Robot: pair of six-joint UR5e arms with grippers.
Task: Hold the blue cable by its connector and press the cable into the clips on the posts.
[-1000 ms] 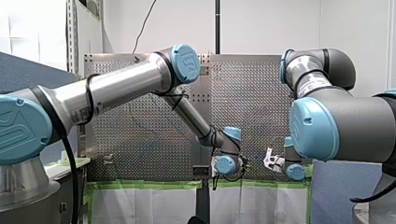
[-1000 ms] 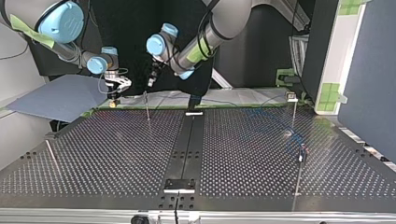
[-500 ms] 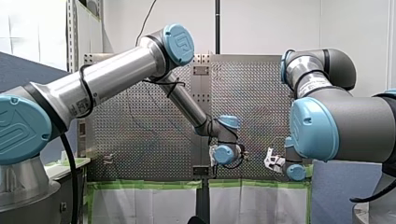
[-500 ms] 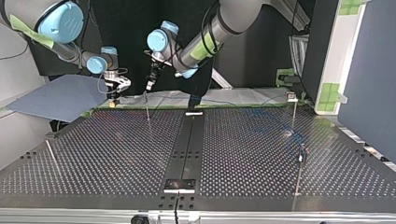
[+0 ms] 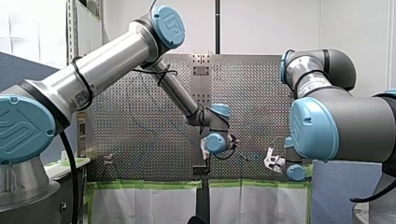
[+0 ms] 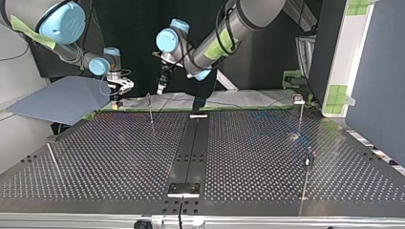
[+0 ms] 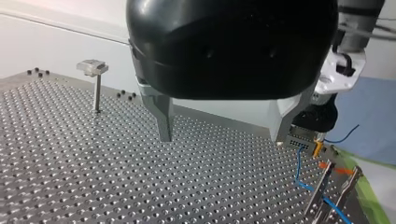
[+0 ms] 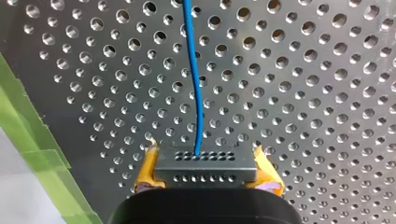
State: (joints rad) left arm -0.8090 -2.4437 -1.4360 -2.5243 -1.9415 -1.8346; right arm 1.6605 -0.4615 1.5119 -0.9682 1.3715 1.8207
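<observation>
Over the perforated bench (image 8: 303, 93), pinching the connector (image 8: 205, 169) in the right jaws, with the blue cable (image 8: 195, 79) trailing ahead across the holes. Holding the left jaws spread and empty. Seemingly done with the grasp only; yet to press the cable into the bare clip (image 7: 92, 67) on the post (image 7: 97, 95).

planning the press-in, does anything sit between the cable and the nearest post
Nothing visible does. The right gripper holds the connector, and the cable drops freely from it to the post close by. The left gripper hangs open beside them over the table, not between cable and post.
</observation>
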